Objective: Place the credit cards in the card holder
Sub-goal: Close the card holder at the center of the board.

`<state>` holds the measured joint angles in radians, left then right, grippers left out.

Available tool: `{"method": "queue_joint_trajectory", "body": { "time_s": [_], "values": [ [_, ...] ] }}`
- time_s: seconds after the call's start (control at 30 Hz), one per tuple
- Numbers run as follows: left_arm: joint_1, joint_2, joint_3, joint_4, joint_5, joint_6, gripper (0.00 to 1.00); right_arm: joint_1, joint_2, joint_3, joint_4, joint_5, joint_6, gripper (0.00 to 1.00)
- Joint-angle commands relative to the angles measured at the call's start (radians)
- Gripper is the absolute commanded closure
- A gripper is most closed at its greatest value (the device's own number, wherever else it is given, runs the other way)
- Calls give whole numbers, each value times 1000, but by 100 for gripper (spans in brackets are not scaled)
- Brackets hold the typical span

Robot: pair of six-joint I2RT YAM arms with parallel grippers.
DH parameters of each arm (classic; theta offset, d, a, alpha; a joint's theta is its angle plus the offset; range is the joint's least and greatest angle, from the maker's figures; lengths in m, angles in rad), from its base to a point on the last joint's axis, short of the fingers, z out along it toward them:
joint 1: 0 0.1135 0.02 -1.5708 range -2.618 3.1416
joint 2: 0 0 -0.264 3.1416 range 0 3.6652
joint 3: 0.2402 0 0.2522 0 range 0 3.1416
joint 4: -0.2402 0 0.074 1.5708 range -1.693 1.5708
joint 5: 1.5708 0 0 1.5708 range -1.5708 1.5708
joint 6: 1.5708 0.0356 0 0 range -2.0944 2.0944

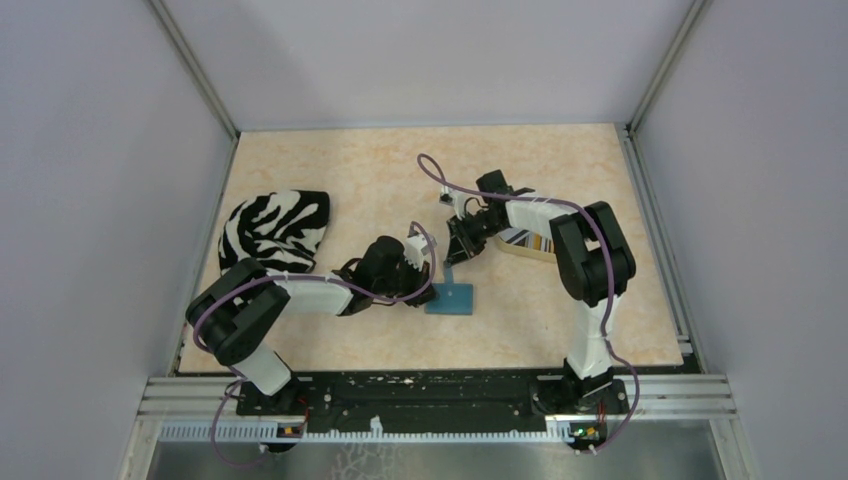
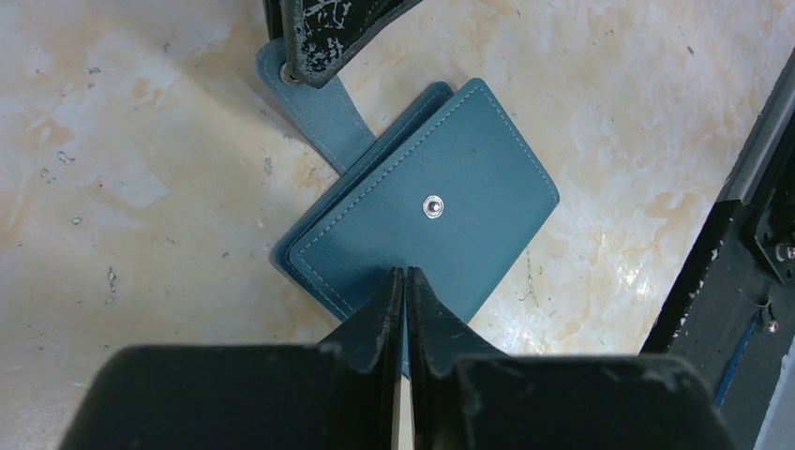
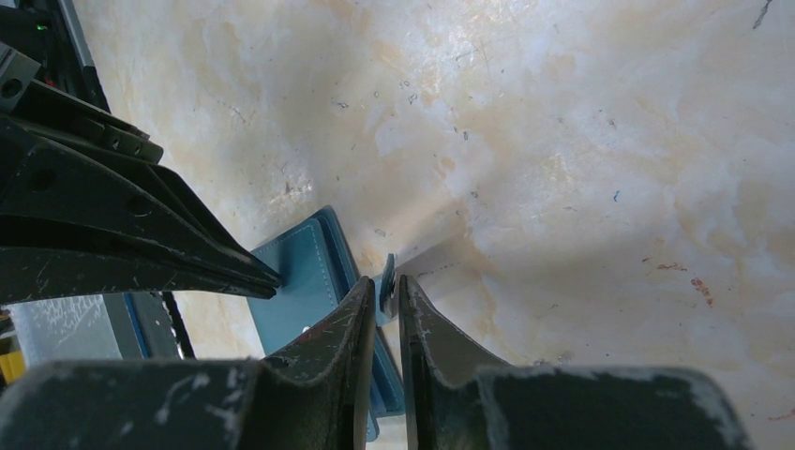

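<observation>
The teal card holder lies folded flat on the table, its snap stud facing up, as the left wrist view shows. My left gripper is shut, its tips resting on the holder's left edge. My right gripper is slightly open at the holder's snap tab, which sticks out from the far side. In the top view both grippers meet over the holder, the left and the right. Striped credit cards lie in a beige tray, mostly hidden by the right arm.
A black-and-white zebra-patterned cloth lies at the left of the table. Metal frame rails run along both table sides and the near edge. Grey walls close in the table on three sides.
</observation>
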<state>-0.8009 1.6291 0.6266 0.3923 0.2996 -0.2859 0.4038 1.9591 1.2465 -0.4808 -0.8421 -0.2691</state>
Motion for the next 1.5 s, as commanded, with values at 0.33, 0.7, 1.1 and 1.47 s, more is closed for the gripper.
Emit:
{"method": "queue_joint_trajectory", "body": {
  "time_s": [0.33, 0.7, 1.1, 1.47],
  "values": [
    [4, 29, 17, -39, 2, 25, 91, -20, -45, 53, 8, -24, -13, 83],
    [4, 31, 19, -41, 7, 24, 92, -20, -43, 49, 16, -38, -13, 92],
    [4, 37, 16, -24, 20, -1, 91, -20, -62, 67, -48, -56, -101, 100],
    [75, 59, -20, 68, 163, -96, 94, -17, -185, -33, -58, -35, -326, 100]
  ]
}}
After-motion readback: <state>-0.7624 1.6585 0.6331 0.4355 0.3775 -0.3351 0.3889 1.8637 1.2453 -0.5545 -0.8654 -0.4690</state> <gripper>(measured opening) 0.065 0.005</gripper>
